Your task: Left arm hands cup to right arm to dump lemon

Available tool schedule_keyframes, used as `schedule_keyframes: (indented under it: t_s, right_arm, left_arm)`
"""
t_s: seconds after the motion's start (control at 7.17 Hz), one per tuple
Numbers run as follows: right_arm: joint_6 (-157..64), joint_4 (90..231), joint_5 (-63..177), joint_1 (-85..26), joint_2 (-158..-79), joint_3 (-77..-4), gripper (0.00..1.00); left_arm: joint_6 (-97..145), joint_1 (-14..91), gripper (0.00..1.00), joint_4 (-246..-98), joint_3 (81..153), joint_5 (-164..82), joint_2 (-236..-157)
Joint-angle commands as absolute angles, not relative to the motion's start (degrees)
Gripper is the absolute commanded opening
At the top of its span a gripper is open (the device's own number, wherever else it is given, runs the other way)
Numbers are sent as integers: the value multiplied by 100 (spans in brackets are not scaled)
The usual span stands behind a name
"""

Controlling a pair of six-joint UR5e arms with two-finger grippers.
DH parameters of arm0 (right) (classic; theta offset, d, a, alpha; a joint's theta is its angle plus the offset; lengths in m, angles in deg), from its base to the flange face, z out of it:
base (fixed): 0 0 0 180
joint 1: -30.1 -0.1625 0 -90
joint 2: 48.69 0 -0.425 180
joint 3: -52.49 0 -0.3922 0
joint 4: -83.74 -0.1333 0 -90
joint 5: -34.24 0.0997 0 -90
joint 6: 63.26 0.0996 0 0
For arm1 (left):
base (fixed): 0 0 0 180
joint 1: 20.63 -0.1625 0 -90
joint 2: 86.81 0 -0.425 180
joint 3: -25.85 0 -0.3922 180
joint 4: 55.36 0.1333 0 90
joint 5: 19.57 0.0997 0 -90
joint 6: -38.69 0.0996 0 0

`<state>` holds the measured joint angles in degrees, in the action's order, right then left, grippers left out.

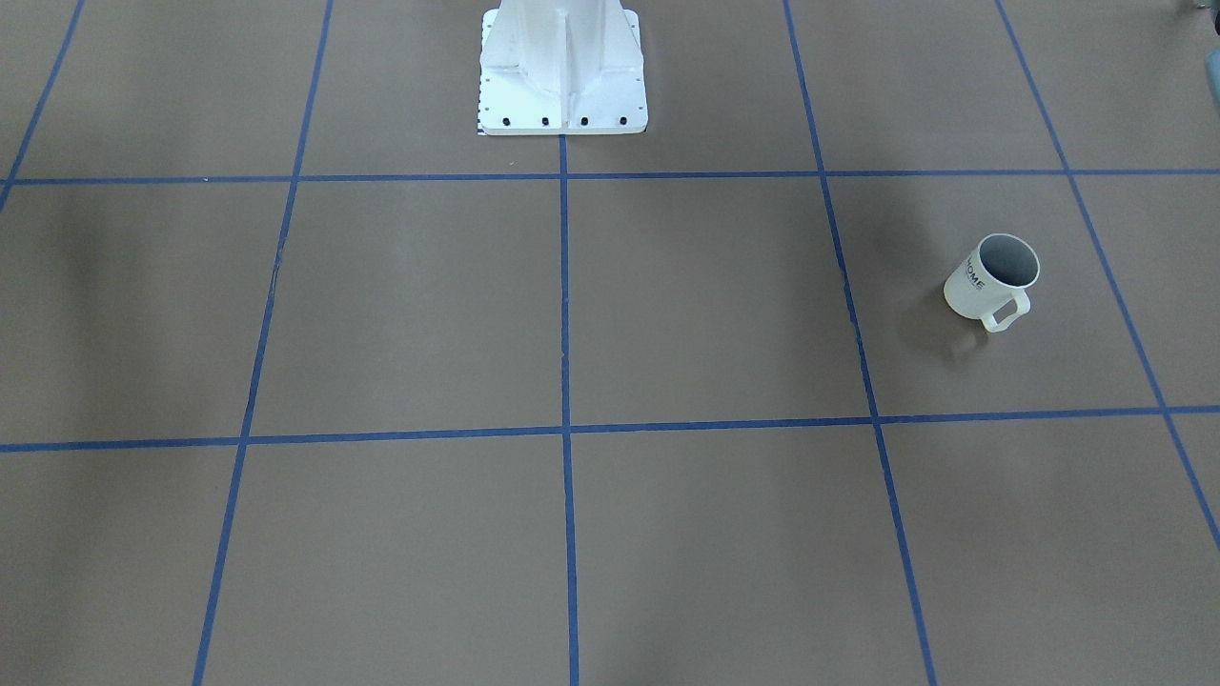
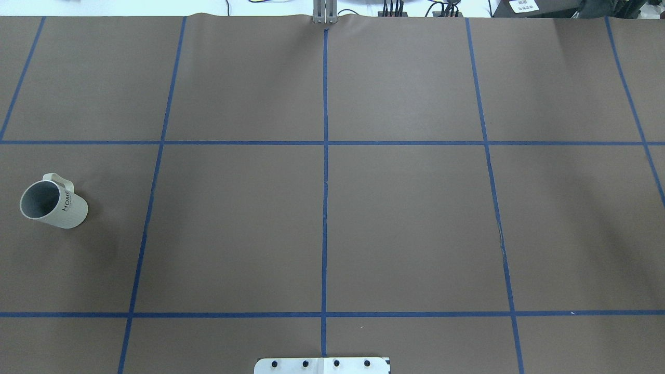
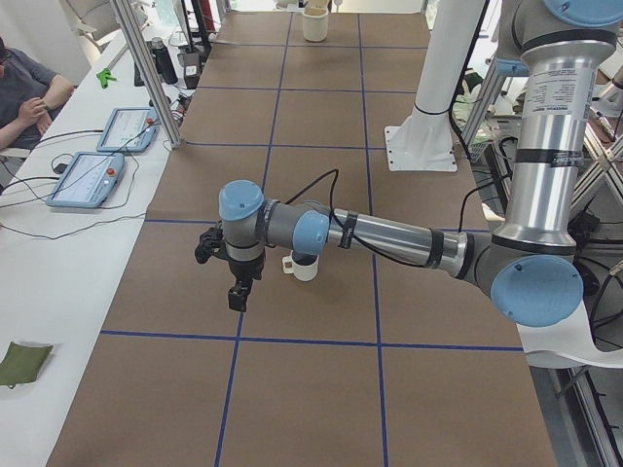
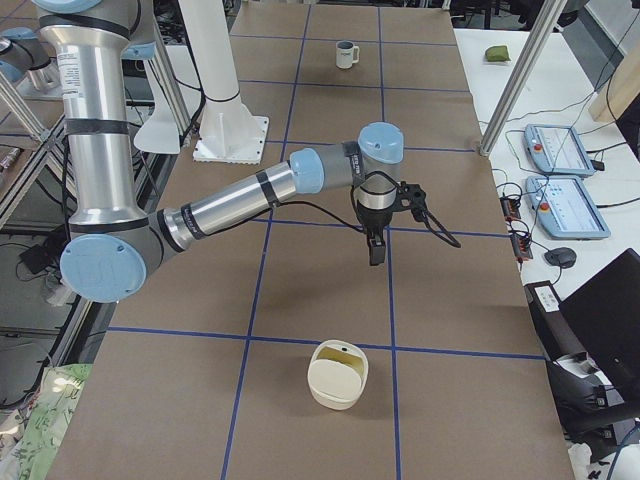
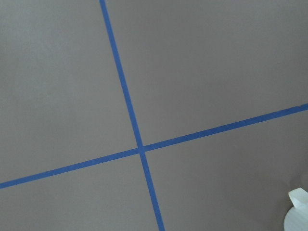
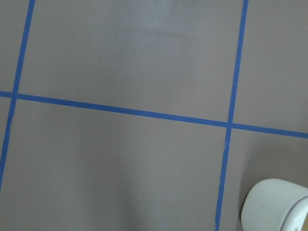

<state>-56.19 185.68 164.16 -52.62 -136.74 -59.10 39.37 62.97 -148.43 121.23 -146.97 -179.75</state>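
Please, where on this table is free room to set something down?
Bare: the two centre squares ahead of the white base plate, between the blue tape lines. Taken: the robot's left end, where the cup stands, and its right end, where a cream container sits, seen in both side views and the right wrist view.

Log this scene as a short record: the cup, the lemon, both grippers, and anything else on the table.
cup: upright on the table, robot's left side, handle pointing away from the robot
lemon: not seen; the cup's bottom is hidden
left gripper: raised near the cup, apart from it; open or shut cannot be told
right gripper: raised over mid-table; open or shut cannot be told
cream tub: at the table's right end
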Motion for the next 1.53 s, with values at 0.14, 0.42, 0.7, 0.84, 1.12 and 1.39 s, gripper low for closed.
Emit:
schedule_keyframes:
  t_s: [0.14, 0.42, 0.7, 0.84, 1.12, 1.39]
  right_arm:
    - [-5606, 17815, 16616, -5489, -13931, -5301, 100]
    - [-5553, 17682, 16625, -5489, -13887, -5035, 100]
    - [-5570, 17673, 16974, -5489, -13878, -4563, 100]
    - [-5579, 17638, 17185, -5515, -13904, -4421, 100]
    - [-5623, 16826, 17205, -5821, -14341, -4280, 100]
    - [-5667, 16425, 17494, -6077, -14458, -4095, 100]
  left_arm:
    - [3947, 6471, 100, -15169, 11761, -14955, -17840]
    - [3956, 6786, 100, -15143, 11796, -15614, -17839]
    - [3948, 6787, 100, -15143, 11744, -15580, -17856]
    - [3948, 6796, 100, -15143, 11752, -15580, -17856]
    - [3948, 6805, 100, -15143, 11744, -15572, -17865]
    - [3939, 6805, 100, -15143, 11735, -15485, -17874]
